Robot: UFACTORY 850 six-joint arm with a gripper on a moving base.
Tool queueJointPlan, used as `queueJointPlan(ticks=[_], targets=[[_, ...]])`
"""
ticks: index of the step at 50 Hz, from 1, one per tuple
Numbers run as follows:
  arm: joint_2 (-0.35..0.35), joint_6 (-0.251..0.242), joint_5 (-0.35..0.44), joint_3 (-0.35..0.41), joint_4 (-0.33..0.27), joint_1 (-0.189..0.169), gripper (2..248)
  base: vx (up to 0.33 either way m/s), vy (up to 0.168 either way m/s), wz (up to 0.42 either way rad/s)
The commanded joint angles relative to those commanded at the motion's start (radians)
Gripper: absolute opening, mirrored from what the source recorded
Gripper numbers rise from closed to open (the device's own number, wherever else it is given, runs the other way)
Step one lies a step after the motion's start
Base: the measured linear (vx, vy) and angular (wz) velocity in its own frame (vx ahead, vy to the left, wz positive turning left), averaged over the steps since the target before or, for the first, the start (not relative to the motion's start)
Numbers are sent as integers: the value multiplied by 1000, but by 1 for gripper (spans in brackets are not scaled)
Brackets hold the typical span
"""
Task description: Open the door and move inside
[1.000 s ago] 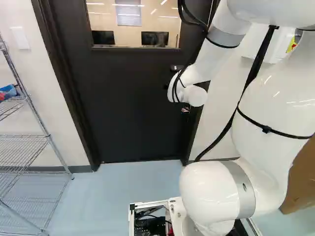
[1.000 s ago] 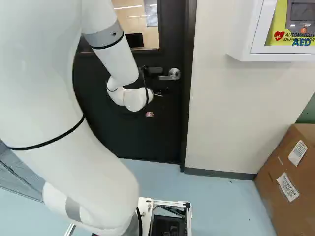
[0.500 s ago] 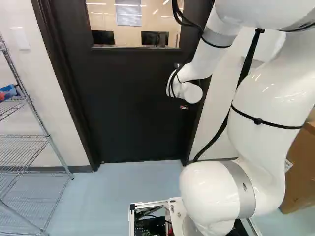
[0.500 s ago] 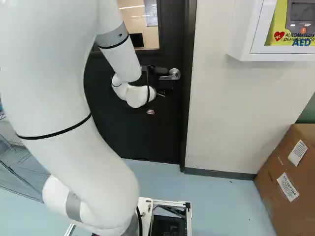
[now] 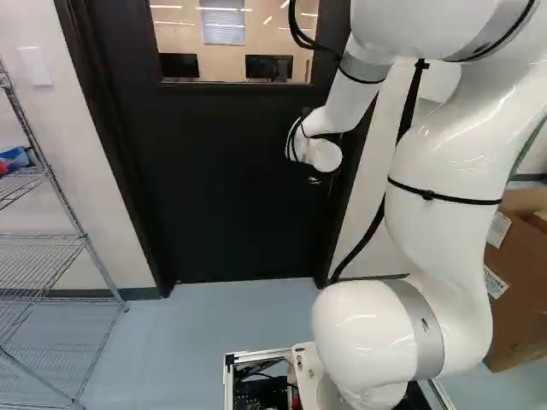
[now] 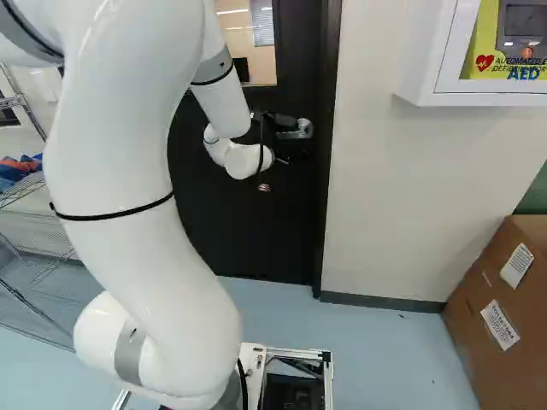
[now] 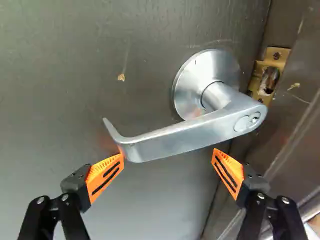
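One door (image 6: pixel 286 222) with one handle (image 6: pixel 301 130), right base view's upper middle; jaws spread wide, arm (image 6: pixel 128 162) now closer.

Both base views cut off the top of the door (image 5: pixel 214 188).

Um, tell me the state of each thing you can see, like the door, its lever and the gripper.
Door: in its frame, shut or nearly shut.
Lever: not gripped; can't tell if turned.
Gripper: open, fingers apart.
Wall cabinet: mounted; can't tell if latched.
Wire shelf: upright.
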Motion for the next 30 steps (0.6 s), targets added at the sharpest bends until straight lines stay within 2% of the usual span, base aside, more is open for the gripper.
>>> queueJointPlan(ticks=[30], targets=[[-131, 0, 0, -155, 0, 11, 247, 0, 0, 0]])
